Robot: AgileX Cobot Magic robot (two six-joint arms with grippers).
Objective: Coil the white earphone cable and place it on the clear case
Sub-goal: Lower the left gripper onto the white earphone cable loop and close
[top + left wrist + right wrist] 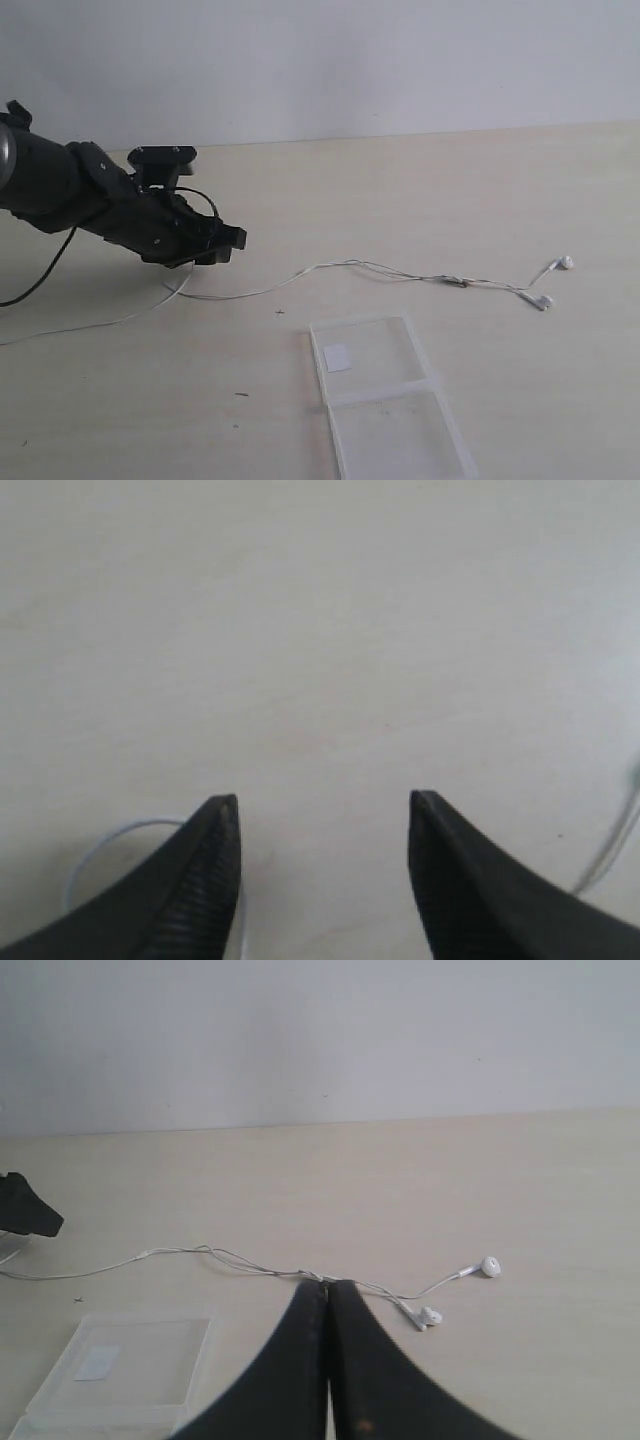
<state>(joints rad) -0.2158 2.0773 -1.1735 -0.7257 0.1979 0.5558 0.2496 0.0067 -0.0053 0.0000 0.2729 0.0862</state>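
Closest to the camera in the exterior view lay the clear case (392,425), opened flat on the table (520,190), its two hinged halves one behind the other. A small white square sticker (337,358) sat on the farther half. Nothing rested on the case.

At the far left, the left gripper (208,247) was held low over the table, just above a bend in the white earphone cable (330,265). A thicker black cable (50,270) hung from the arm. In the left wrist view its jaws were spread wide (325,805) with only bare tabletop between them; a small loop of the cable (90,855) lay beside one finger.

From the left edge the cable ran uncoiled across the table, passing behind the case without touching it, through the inline remote (455,282) and out to the two earbuds (565,263), which lay apart on the right.

The table was pale, cream-coloured and matte, with a few tiny dark specks (241,394). A plain white wall (400,60) stood behind it.

The right gripper (327,1285) appeared only in its own wrist view, fingers pressed together with nothing visible between them, set well back from the cable (180,1252) and the case (130,1365).
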